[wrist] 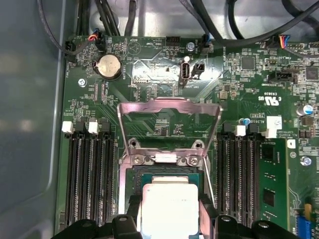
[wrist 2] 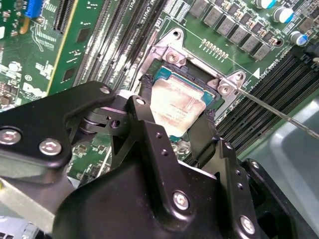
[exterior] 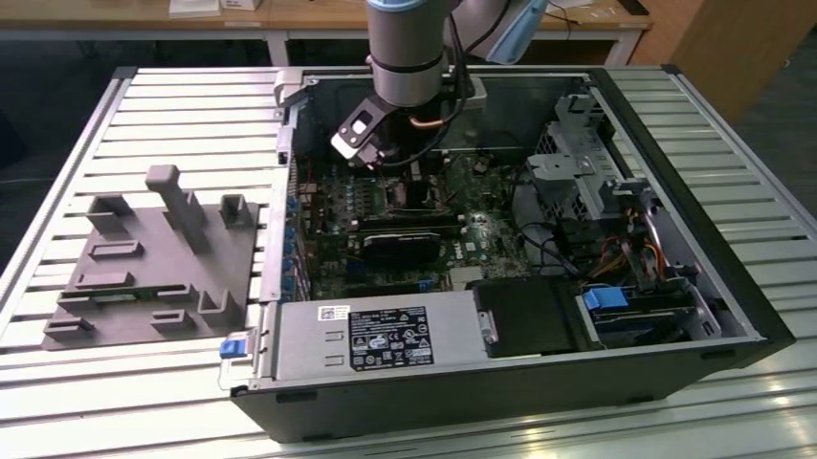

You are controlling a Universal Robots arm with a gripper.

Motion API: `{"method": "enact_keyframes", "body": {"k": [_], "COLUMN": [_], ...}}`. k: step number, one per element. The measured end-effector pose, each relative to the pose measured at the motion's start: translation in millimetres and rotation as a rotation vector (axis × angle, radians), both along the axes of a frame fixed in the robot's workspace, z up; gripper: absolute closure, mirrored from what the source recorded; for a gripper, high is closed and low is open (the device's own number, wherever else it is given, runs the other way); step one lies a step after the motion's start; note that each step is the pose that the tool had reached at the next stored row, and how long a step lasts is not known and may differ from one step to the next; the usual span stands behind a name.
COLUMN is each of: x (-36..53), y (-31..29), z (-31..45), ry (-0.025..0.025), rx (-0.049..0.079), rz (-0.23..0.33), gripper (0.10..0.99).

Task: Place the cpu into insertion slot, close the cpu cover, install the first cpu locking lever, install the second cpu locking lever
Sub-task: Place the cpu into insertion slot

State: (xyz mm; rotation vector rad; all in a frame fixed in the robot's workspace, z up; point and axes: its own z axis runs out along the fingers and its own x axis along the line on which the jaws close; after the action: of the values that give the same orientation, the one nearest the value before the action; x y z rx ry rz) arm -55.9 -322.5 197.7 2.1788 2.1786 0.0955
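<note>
The cpu point(wrist 2: 178, 102), a square chip with a silvery top, sits between the two black fingers point(wrist 2: 143, 102) of my gripper point(wrist 2: 175, 113), which is shut on its opposite edges. It is at the insertion slot point(wrist: 133, 175), level with the socket's rim; whether it rests fully inside I cannot tell. In the first wrist view the cpu point(wrist: 169, 204) lies just below the cpu cover point(wrist: 169, 105), a thin metal frame standing raised on its hinge. A thin locking lever point(wrist 2: 279, 113) sticks out sideways from the socket. In the exterior view the gripper point(exterior: 386, 177) hangs over the motherboard point(exterior: 492, 239) inside the open case.
Long black memory slots point(wrist: 87, 174) flank the socket on both sides. Cables point(wrist: 209, 25) run along the case wall behind the board. A grey power supply point(exterior: 383, 335) and a drive cage point(exterior: 587, 172) crowd the case. A grey fixture plate point(exterior: 153, 258) lies at the exterior view's left.
</note>
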Motion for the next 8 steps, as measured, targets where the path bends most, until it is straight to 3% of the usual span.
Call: {"method": "enact_keyframes", "body": {"k": [8], "x": [0.0], "y": [2.1], "z": [-4.3], "ry": [0.0011], "rx": [0.000], "rz": [-0.002], "gripper": [0.549]}}
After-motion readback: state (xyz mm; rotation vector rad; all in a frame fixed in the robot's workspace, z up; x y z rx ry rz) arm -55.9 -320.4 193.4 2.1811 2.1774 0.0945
